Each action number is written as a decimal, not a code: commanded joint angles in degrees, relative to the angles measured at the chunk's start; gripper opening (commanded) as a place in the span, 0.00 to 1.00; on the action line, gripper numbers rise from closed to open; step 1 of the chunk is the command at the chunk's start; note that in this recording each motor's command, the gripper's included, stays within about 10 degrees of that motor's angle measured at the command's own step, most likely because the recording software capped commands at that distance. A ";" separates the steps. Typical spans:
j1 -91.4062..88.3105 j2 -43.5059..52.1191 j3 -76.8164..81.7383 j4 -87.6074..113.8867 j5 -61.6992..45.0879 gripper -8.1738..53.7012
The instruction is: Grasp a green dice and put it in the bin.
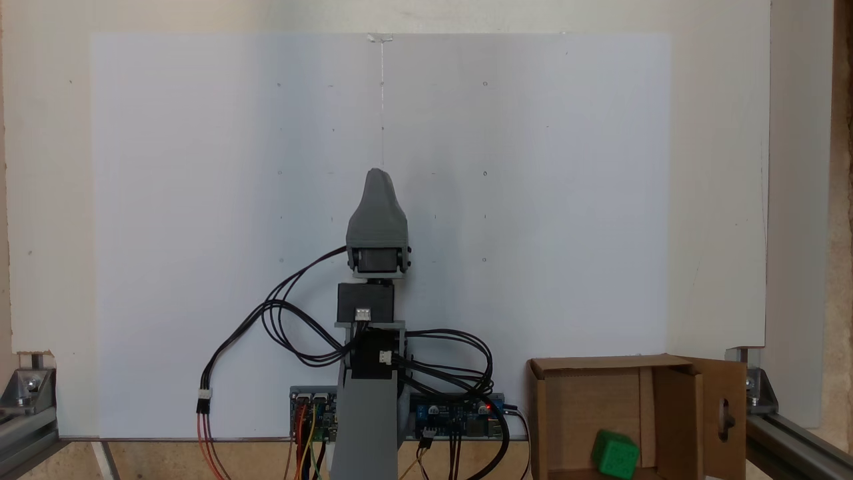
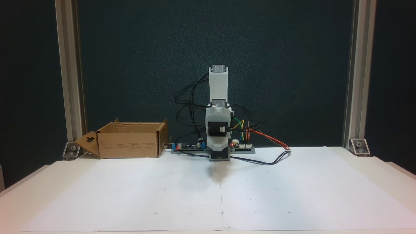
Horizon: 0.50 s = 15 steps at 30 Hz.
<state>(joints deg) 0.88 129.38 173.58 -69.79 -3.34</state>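
White sheet (image 1: 200,200): green dice (image 1: 614,455) seen inside bin (image 1: 706,400) from above.

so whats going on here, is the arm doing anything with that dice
Nothing is being handled right now. The green dice already lies inside the cardboard bin, beside the arm's base. The arm sits folded over the middle of the white sheet, away from the bin; its fingers are partly open.

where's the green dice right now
The green dice lies inside the cardboard box, at the lower right of a fixed view looking down, near the flap with the cut-out hole; the gripper is apart from it, mid-table.
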 commanded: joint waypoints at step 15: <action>2.29 6.24 5.71 -12.57 -2.99 0.86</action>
<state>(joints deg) 3.16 129.38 176.40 -79.19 -3.43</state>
